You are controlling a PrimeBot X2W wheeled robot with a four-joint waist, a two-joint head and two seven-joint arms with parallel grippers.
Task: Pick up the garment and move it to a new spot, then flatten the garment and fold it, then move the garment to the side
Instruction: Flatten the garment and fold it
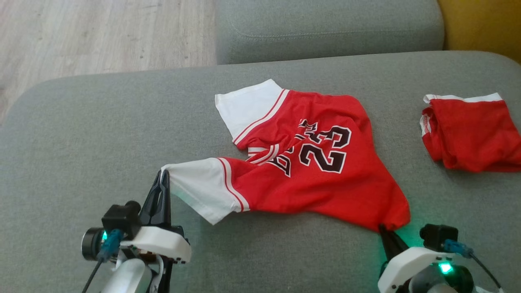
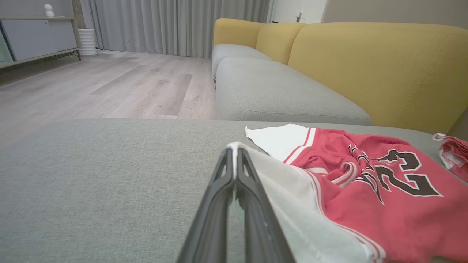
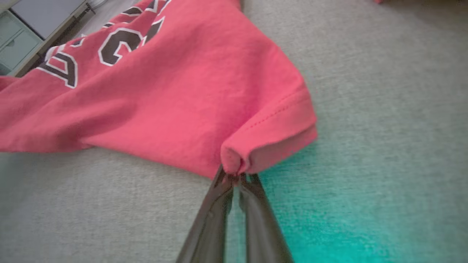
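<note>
Red jersey [image 1: 309, 162] lies left-right, neck left; left fingers [image 1: 160, 199] clamp sleeve [image 1: 199, 191]; right fingers [image 1: 390, 242], hem [image 1: 392, 221].

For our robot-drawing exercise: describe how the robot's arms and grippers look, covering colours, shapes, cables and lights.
The left gripper and right gripper each have two long, dark, tapering fingers on a rounded white shell. Beside each sits a small black camera with a blue plug and thin dark cable. Green lights glow at both wrists.
</note>
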